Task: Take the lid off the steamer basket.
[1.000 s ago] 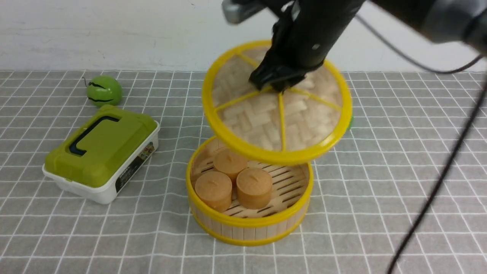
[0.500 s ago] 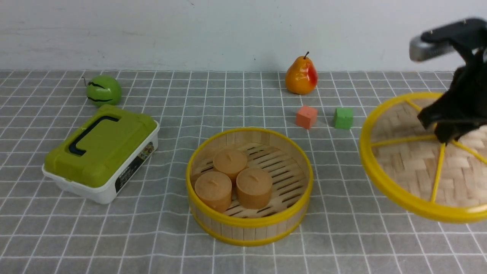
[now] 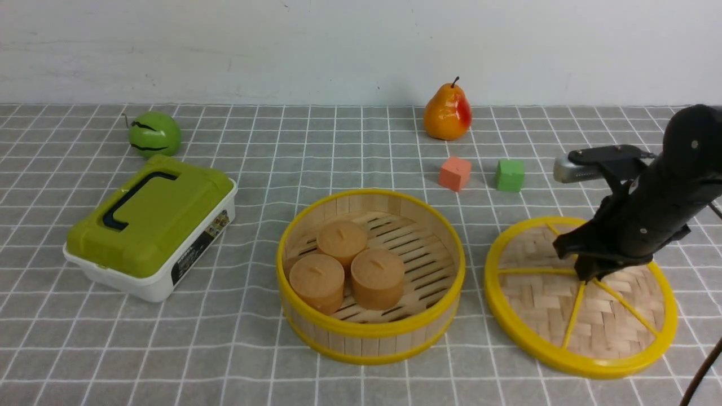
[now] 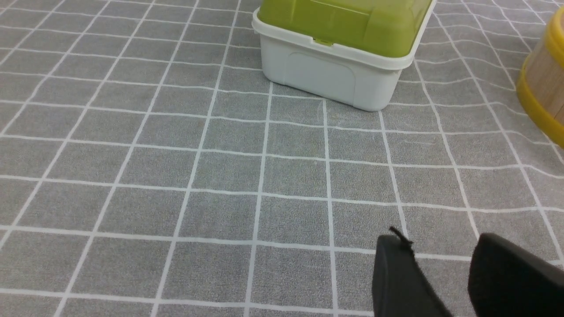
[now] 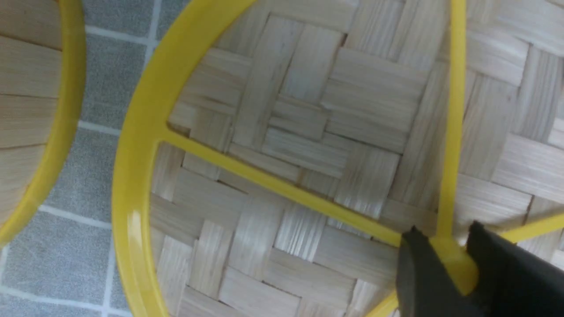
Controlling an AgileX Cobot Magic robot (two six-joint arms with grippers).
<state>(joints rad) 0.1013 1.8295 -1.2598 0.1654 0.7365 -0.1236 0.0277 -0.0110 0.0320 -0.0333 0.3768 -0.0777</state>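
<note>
The steamer basket [image 3: 369, 334] stands uncovered at the table's middle, with three brown buns [image 3: 344, 265] inside. The lid [image 3: 564, 304] lies flat on or just above the cloth, right of the basket and clear of it. My right gripper [image 3: 589, 273] is opening at the lid's central hub; in the right wrist view the hub sits between the fingers [image 5: 445, 246], with the lid's weave [image 5: 308, 145] and the basket wall [image 5: 39, 110] beyond. My left gripper [image 4: 436, 242] is open and empty over bare cloth, out of the front view. The basket's edge [image 4: 544, 88] shows in that view.
A white box with an olive-green lid [image 3: 149, 225] stands left of the basket and also shows in the left wrist view [image 4: 339, 66]. A green round fruit [image 3: 154, 133], a pear [image 3: 447, 113], a red cube [image 3: 454, 173] and a green cube [image 3: 510, 175] lie behind. A cable [image 3: 699, 372] hangs at the right.
My right gripper has carried the lid from above the basket over to the right and down to the cloth. The basket and buns have not moved.
</note>
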